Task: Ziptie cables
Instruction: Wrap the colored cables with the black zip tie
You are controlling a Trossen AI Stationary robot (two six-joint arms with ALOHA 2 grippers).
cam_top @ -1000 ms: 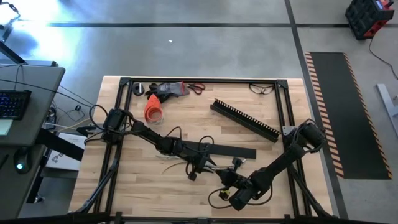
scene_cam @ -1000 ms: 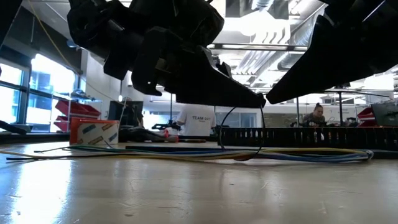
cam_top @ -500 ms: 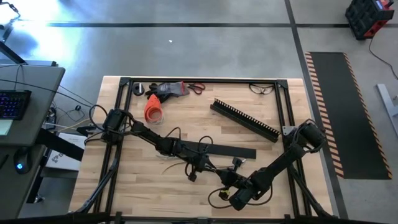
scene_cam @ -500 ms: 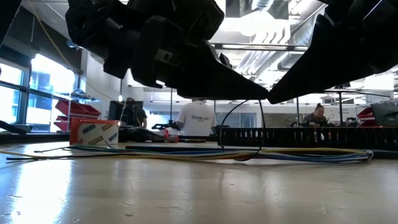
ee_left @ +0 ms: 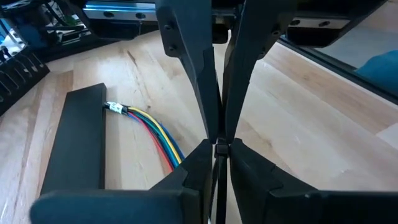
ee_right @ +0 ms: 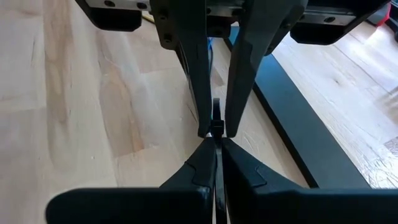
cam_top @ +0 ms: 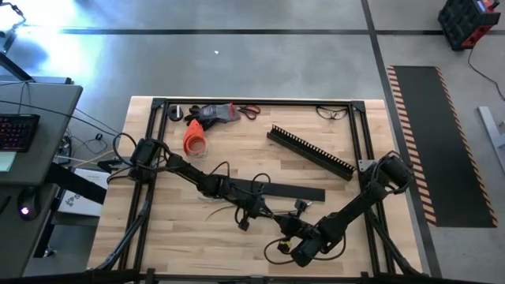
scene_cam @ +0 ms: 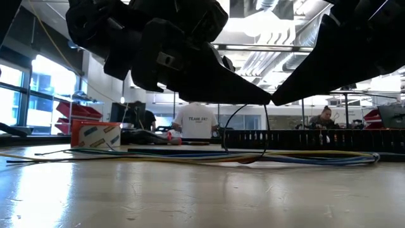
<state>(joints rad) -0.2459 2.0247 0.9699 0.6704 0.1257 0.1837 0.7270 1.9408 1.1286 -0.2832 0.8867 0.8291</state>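
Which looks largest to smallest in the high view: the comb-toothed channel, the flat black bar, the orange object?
1. Comb-toothed channel, longest.
2. Flat black bar, slightly shorter as seen, though the left arm hides one end, so this order is unsure.
3. Orange object, clearly smallest.

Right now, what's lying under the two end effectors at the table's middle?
Under the left end effector and right end effector, the cables lie flat on the table, with a thin black loop hanging toward them. Whether that loop encircles the cables is hidden.
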